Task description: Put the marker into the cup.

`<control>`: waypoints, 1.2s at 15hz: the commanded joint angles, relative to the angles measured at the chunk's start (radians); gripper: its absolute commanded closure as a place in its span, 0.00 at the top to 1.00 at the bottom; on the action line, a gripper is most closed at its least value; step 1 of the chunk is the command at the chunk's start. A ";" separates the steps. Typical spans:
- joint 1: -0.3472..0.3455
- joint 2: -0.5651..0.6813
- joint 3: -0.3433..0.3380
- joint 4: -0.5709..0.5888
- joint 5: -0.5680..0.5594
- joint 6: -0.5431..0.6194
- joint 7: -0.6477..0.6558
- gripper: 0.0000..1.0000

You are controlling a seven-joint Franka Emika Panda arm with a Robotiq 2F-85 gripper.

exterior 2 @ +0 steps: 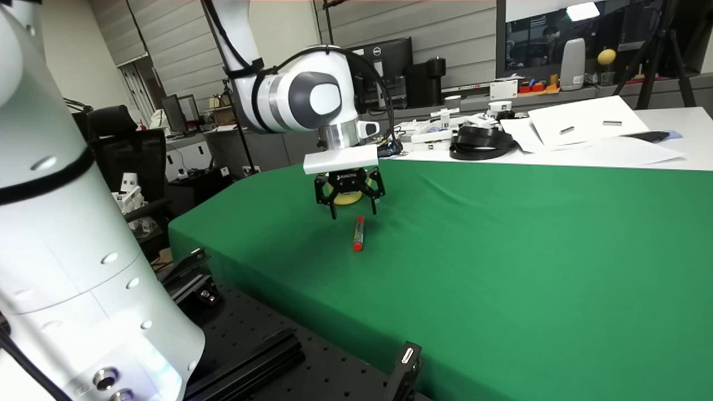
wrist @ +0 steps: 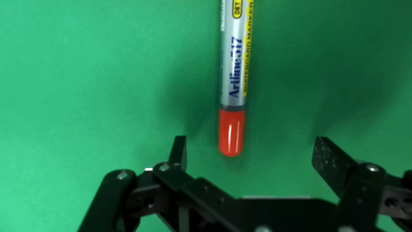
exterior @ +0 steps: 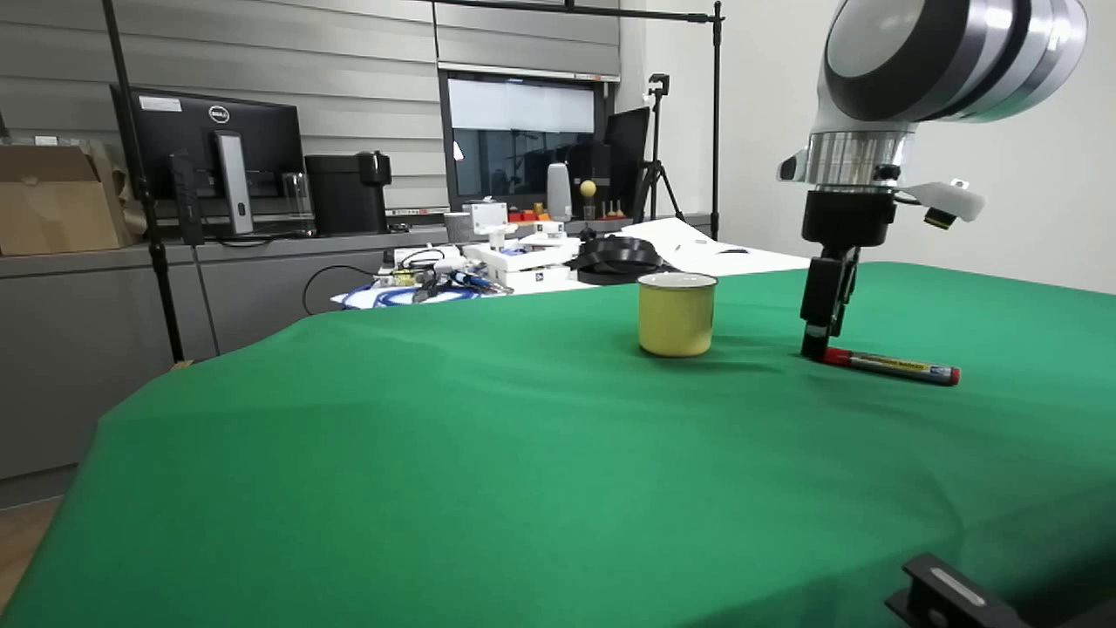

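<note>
The marker lies flat on the green cloth. It has a silver body and red ends and shows in both exterior views (exterior: 894, 365) (exterior 2: 359, 235) and the wrist view (wrist: 235, 64). My gripper (wrist: 251, 138) is open and points down close to the cloth. In the wrist view one red end of the marker reaches between the spread fingertips, nearer the left finger and touching neither. The gripper also shows in both exterior views (exterior: 819, 340) (exterior 2: 354, 215). The yellow cup (exterior: 676, 316) stands upright with a pale rim. In an exterior view the cup (exterior 2: 348, 198) is mostly hidden behind my gripper.
A green cloth (exterior: 488, 453) covers the table. Behind it a white table (exterior 2: 668, 146) holds papers, a black coil (exterior 2: 483, 142) and small white parts. Black metal fixtures (exterior 2: 404, 370) stand at the near edge by the robot base.
</note>
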 commanded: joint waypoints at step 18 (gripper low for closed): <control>-0.006 0.014 -0.023 0.004 -0.074 0.007 0.071 0.05</control>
